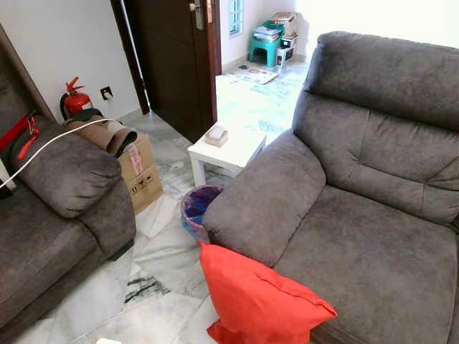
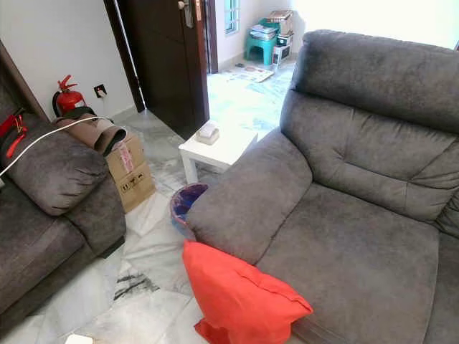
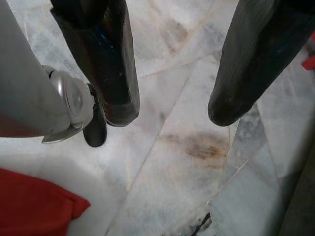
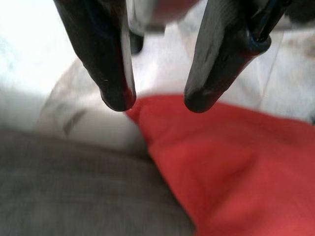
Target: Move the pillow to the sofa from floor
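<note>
Pillow: the red pillow (image 1: 258,297) stands on the marble floor (image 1: 161,251), leaning against the front of the grey sofa (image 1: 358,244) just below its armrest, one corner poking up over the seat edge.
Right gripper: in its wrist view I see the right gripper (image 4: 153,101) hanging just above the pillow's upper corner, fingers parted with nothing between them.
Left gripper: the left gripper (image 3: 172,110) hangs over bare floor, fingers spread and empty, a red corner at the frame's edge.
Step in hand: I judge this the reach for the pillow; it is not yet gripped.
How I'd do it: sink the fingers deep past the corner so the soft fabric bunches, then lift clear of the seat edge before swinging over the cushion.
Risk: a shallow pinch may slip.
</note>
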Motion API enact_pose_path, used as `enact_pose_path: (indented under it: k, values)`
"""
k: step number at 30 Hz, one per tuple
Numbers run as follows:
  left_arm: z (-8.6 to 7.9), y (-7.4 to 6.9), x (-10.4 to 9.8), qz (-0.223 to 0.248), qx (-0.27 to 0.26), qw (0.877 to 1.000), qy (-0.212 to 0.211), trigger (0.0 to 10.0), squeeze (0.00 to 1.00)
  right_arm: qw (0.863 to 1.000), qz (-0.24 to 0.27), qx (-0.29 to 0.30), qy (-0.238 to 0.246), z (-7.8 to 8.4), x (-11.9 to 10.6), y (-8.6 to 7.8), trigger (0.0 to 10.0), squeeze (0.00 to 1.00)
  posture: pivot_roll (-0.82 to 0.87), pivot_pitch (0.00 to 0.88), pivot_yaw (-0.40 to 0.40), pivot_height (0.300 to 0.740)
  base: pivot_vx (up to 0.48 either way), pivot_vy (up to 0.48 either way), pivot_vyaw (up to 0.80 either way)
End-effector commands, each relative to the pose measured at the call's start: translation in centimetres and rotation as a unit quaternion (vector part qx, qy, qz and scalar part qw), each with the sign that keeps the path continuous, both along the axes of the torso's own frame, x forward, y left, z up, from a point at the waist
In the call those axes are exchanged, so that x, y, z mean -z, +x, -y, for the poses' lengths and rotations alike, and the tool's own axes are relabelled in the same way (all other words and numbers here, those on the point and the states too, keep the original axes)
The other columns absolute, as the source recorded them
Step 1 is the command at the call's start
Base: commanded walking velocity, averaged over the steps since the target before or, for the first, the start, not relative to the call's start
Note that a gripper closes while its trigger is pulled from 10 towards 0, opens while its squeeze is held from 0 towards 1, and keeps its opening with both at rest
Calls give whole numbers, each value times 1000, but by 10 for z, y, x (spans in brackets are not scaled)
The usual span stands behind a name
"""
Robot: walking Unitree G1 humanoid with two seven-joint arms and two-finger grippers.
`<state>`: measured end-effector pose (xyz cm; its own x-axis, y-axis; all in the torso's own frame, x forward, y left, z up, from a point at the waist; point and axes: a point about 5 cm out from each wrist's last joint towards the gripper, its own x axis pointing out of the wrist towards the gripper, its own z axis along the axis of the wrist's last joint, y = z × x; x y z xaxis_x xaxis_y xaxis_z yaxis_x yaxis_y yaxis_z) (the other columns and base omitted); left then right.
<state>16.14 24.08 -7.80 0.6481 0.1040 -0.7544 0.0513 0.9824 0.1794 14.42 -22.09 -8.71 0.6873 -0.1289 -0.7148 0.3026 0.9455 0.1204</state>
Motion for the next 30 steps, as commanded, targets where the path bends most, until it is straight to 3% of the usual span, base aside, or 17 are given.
enact_pose_path:
  k: [1,6,7,10,12,16,19,24,30]
  values:
    - [-4,12,-8,40,-12,999,2,10000,0,999,46,3,-8,3,-9,14,10000,0,161,63,34,740,0,0,0]
    - [-16,59,-48,195,-33,980,16,10000,0,991,130,-5,-12,9,-27,37,10000,0,162,57,33,740,0,0,0]
    - [-17,76,-71,269,-21,963,25,10000,0,988,153,-4,-17,13,-34,43,10000,0,161,53,32,740,0,0,0]
    - [-2,93,-109,372,37,927,32,10000,0,980,195,15,-26,25,-45,51,10000,0,179,37,26,740,0,0,0]
    - [6,93,-115,390,57,919,29,10000,0,976,215,23,-32,30,-52,55,10000,0,181,31,27,740,0,0,0]
    - [14,78,-108,385,84,919,28,10000,0,966,256,18,-43,35,-62,59,10000,0,175,9,30,740,0,0,0]
    - [15,65,-105,386,81,919,28,10000,0,959,274,36,-55,46,-67,52,10000,0,167,7,32,740,0,0,0]
    - [18,59,-115,384,97,918,29,10000,0,955,285,52,-68,56,-69,41,10000,0,170,0,37,740,0,0,0]
    - [10,61,-114,371,92,924,33,10000,0,955,286,53,-66,52,-69,42,10000,0,161,0,38,740,0,0,0]
